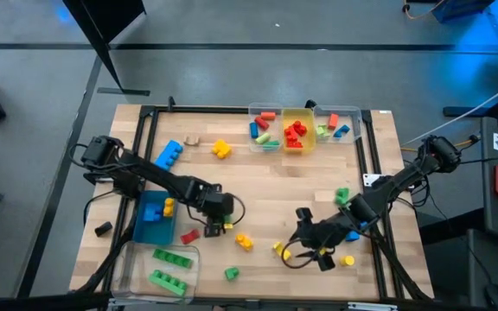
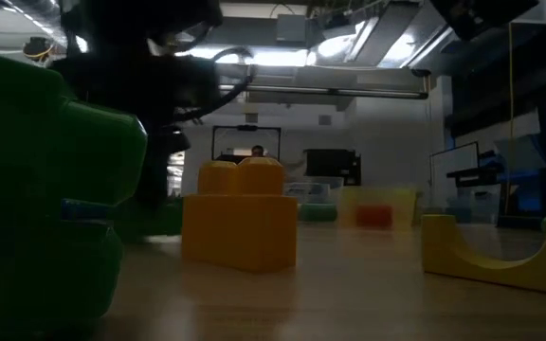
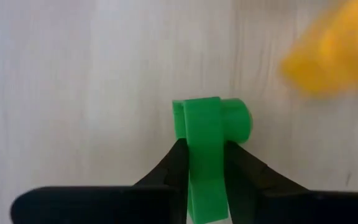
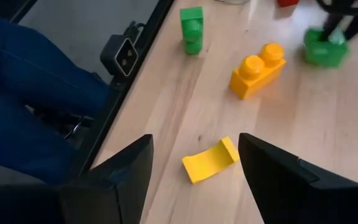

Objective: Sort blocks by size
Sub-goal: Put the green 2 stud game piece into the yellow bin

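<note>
My left gripper (image 1: 212, 226) is shut on a small green brick (image 3: 207, 143) low over the table's middle; the brick also shows in the right wrist view (image 4: 324, 50). My right gripper (image 1: 305, 235) is open and empty. It hovers over a yellow curved piece (image 4: 210, 163) that lies on the table, its fingers on either side of the piece and above it. A yellow-orange two-stud brick (image 4: 258, 70) and a green brick (image 4: 191, 28) rest on the table nearby. In the low view these show as a large green brick (image 2: 36, 189), a yellow brick (image 2: 240, 223) and a yellow arch (image 2: 500, 251). My left gripper pinches the small green brick by two opposite sides (image 3: 194, 155) between its two fingers, coming from above and pointing down. The brick's stud (image 3: 238, 119) points sideways. I cannot tell whether the brick touches the table.
A blue bin (image 1: 154, 216) holds a yellow brick, and a clear bin (image 1: 158, 268) holds green bars, both at the near left. Three bins (image 1: 298, 130) with bricks stand at the far edge. Loose bricks lie about, such as a blue one (image 1: 169, 154). A person's legs (image 4: 36, 93) are beside the table.
</note>
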Controlling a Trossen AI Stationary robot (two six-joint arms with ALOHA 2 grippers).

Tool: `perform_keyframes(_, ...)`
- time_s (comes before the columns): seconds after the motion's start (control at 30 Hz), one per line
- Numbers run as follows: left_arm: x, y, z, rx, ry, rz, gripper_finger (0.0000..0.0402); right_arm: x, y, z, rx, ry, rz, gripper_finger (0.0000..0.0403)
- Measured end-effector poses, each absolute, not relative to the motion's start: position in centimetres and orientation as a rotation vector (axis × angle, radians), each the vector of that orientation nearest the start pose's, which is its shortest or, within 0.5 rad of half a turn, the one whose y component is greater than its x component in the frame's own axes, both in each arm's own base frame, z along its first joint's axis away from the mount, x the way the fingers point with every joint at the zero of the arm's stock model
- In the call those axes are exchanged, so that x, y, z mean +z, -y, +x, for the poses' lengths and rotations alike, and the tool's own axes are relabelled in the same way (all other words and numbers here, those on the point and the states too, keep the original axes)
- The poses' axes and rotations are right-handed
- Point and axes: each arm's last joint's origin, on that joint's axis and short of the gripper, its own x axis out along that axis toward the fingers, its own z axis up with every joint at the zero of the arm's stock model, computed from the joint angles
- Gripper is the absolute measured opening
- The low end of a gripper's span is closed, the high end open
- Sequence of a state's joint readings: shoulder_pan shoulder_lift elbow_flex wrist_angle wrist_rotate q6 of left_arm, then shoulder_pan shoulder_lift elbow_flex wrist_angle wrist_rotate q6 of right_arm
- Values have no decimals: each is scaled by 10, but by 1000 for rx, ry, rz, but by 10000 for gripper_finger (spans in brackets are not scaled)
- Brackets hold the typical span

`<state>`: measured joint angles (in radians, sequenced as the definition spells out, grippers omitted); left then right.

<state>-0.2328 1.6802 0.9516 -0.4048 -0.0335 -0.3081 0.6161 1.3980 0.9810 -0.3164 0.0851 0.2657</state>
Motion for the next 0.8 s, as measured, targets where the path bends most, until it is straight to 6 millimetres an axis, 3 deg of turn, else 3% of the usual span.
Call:
perform_keyframes(0.3, 182, 38, 340, 9, -756, -220, 53, 252, -170, 237, 351, -823, 118, 238)
perform_keyframes(0.57, 219, -12, 364, 61, -302, -120, 53, 237, -161, 222, 217, -1092, 236, 238)
perform_keyframes(0.8, 235, -67, 390, 183, -124, -48, 53, 233, -156, 212, 168, -1253, 321, 238)
